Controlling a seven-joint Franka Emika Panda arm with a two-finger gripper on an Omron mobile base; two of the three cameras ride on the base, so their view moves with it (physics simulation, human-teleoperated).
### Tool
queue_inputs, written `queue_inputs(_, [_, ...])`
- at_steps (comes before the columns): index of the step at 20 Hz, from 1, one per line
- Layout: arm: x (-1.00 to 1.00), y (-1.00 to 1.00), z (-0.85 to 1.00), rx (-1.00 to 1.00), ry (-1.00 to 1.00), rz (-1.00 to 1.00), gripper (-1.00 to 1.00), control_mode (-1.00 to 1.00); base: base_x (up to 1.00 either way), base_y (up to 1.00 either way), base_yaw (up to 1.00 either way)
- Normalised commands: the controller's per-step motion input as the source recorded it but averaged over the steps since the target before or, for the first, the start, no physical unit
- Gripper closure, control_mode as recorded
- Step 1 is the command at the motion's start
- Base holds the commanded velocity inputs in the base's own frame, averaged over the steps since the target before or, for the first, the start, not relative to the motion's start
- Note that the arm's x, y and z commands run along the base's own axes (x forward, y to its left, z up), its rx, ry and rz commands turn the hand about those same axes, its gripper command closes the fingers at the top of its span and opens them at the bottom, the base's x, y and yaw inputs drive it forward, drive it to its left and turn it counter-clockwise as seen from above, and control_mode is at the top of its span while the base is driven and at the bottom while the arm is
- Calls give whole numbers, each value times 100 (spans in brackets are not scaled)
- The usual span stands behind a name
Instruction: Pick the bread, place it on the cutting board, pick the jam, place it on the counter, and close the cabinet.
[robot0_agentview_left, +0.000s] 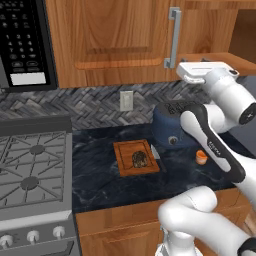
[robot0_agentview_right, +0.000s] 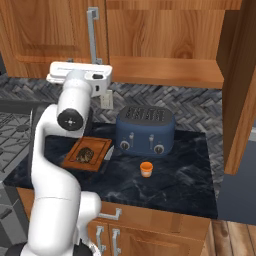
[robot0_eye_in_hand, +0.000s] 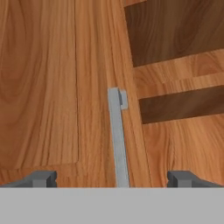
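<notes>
The bread (robot0_agentview_left: 139, 159) sits on the cutting board (robot0_agentview_left: 123, 164), and the jam (robot0_agentview_right: 145, 169) stands mid-bench (robot0_agentview_right: 190, 180). The claw (robot0_eye_in_hand: 111, 178), wide open and empty, faces the cabinet (robot0_eye_in_hand: 52, 87). Next, push the open door (robot0_agentview_right: 240, 85) shut slowly.

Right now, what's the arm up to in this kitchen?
The bread already sits on the cutting board, and the jam stands on the counter in front of the toaster. The gripper is raised at the cabinet, fingers open and empty, facing the closed door's silver handle. The right-hand door hangs open, so closing is what's left.
</notes>
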Motion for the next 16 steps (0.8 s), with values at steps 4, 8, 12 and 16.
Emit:
queue_inputs(4, [-27, -1, 23, 0, 7, 0, -100, -100, 0, 0, 0])
queue_inputs(8, [-28, -3, 23, 0, 8, 0, -100, -100, 0, 0, 0])
queue_inputs(12, [-29, -5, 19, 0, 6, 0, -100, -100, 0, 0, 0])
queue_inputs(16, [-29, -7, 12, 0, 4, 0, -100, -100, 0, 0, 0])
